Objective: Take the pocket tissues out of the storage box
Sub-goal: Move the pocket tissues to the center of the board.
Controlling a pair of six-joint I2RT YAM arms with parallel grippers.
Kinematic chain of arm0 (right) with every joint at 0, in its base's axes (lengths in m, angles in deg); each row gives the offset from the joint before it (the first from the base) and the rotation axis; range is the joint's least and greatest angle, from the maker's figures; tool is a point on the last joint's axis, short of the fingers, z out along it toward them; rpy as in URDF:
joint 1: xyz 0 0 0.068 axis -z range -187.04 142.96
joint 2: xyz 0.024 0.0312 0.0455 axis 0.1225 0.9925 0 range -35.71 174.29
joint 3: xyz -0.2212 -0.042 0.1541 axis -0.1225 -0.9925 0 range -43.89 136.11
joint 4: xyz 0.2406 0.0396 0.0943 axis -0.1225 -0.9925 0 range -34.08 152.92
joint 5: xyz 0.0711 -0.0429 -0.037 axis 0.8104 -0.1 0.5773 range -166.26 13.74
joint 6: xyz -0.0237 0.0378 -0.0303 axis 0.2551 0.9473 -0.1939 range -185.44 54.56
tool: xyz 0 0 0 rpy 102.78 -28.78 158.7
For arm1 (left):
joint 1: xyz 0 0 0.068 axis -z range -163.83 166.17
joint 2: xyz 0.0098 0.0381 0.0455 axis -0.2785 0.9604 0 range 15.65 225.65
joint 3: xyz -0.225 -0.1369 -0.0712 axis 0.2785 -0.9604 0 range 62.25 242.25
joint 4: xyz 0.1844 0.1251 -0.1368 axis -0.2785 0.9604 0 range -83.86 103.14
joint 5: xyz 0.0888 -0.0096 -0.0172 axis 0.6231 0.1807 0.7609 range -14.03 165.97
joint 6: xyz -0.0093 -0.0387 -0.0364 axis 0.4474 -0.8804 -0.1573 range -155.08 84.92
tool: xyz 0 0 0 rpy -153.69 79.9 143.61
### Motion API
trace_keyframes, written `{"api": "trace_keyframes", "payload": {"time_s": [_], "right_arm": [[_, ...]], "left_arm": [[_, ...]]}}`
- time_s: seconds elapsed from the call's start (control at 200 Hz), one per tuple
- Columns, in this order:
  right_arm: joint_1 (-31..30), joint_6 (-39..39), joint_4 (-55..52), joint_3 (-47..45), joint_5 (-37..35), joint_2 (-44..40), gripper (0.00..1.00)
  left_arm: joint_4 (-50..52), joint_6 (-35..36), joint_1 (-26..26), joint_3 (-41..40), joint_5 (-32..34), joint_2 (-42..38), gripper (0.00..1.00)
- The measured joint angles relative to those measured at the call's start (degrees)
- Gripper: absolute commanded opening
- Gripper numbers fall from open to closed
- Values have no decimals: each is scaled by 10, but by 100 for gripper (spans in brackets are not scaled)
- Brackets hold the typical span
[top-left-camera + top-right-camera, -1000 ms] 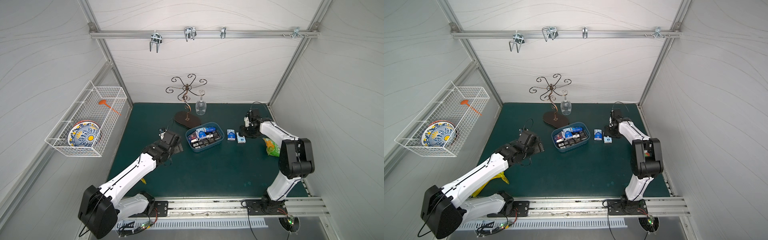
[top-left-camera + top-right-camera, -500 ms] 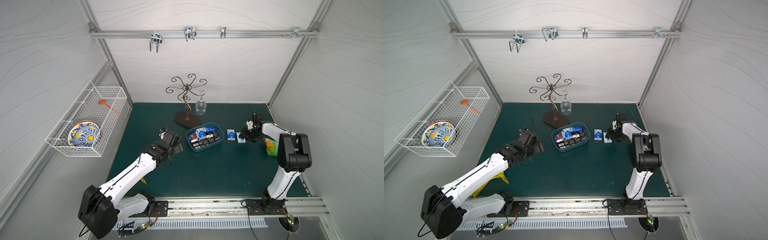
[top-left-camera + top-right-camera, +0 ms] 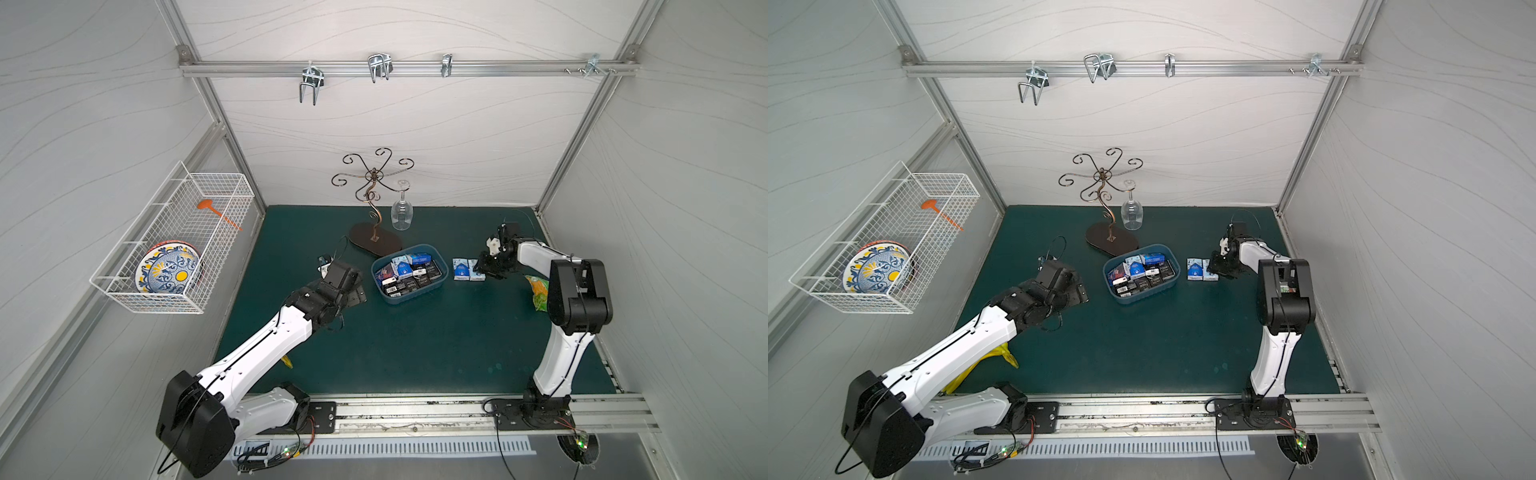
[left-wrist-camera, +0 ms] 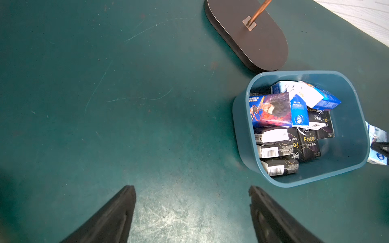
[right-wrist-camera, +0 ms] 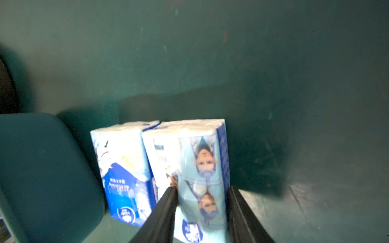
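Right wrist view blurred: unclear whether the right gripper (image 5: 203, 188) clamps the pack (image 5: 189, 147). In a top view the right arm (image 3: 577, 291) partly hides the snack bag (image 3: 537, 293).

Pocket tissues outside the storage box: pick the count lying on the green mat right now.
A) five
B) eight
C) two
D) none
C: in both top views, just two blue-and-white pocket tissues lie side by side on the mat beside the storage box, while every other pack in view sits inside it.
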Motion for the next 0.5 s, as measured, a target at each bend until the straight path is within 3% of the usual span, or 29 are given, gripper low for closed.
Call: {"api": "trace_keyframes", "payload": {"time_s": [0.175, 0.5], "right_arm": [[-17, 0, 4, 13, -2, 9, 43], [-22, 4, -6, 24, -8, 12, 54]], "left_arm": [[0, 0, 0, 0, 2, 0, 89], [0, 0, 0, 0, 3, -1, 89]]}}
